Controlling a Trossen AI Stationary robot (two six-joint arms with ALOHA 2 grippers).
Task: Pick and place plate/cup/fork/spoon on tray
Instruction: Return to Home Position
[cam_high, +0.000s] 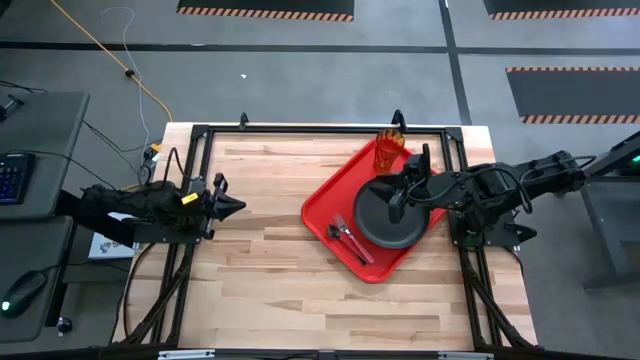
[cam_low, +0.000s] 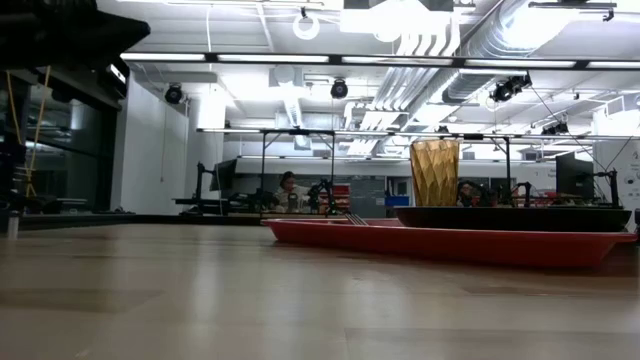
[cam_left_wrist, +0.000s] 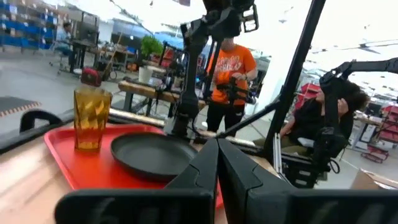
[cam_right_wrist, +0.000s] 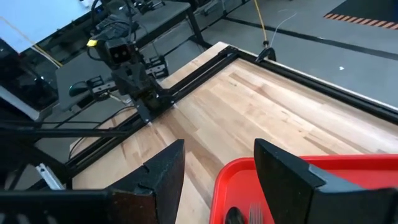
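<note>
The red tray (cam_high: 330, 205) lies on the table's right half, turned cornerwise. On it the dark plate (cam_high: 385, 225) rests flat. The amber cup (cam_high: 390, 150) stands upright at the tray's far corner. The red-handled fork (cam_high: 357, 243) and the dark spoon (cam_high: 340, 238) lie side by side near the tray's left corner. My right gripper (cam_high: 398, 195) is open and empty above the plate's far side, pointing toward the table's left; its wrist view (cam_right_wrist: 217, 155) looks over the tray's corner (cam_right_wrist: 273, 180). My left gripper (cam_high: 238, 207) is shut and empty over the table's left part.
A black metal frame (cam_high: 300, 130) runs along the table's far, left and right edges. Bare wood (cam_high: 270, 270) lies between my left gripper and the tray. People (cam_left_wrist: 227, 81) stand and sit in the room beyond the table's right edge.
</note>
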